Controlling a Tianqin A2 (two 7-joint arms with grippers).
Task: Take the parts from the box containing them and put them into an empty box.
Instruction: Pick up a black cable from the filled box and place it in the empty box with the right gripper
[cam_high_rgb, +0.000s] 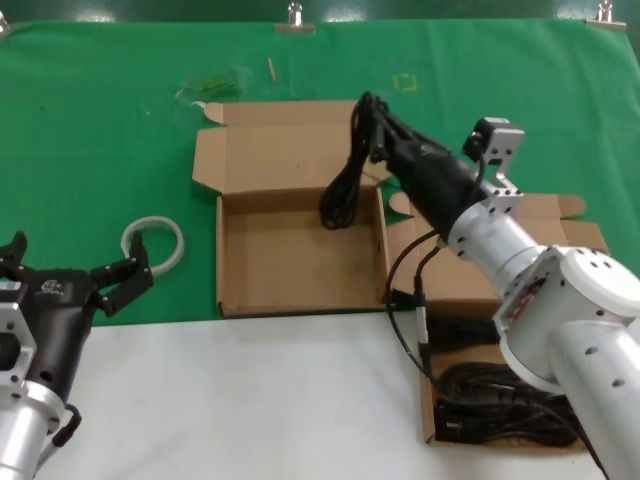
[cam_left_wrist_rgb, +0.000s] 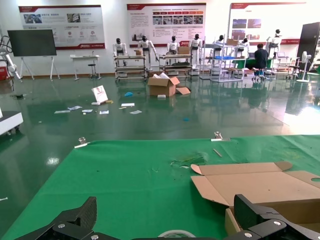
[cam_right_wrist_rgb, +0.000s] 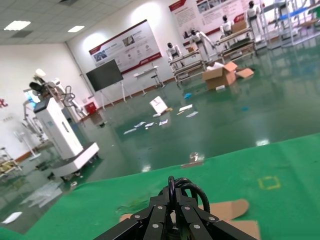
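Cable bundle pinched in right tool, dangling over empty box at desk 12 o'clock. Risk: loops drape over right wall, snag on release. Source box at 4 o'clock. Left tool wide, idle at 8 o'clock.

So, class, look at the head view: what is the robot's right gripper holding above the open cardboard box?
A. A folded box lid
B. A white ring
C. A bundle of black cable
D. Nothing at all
C. The right gripper is closed on a bundle of black cable that hangs down over the empty box; the white ring lies on the green cloth near the left gripper.
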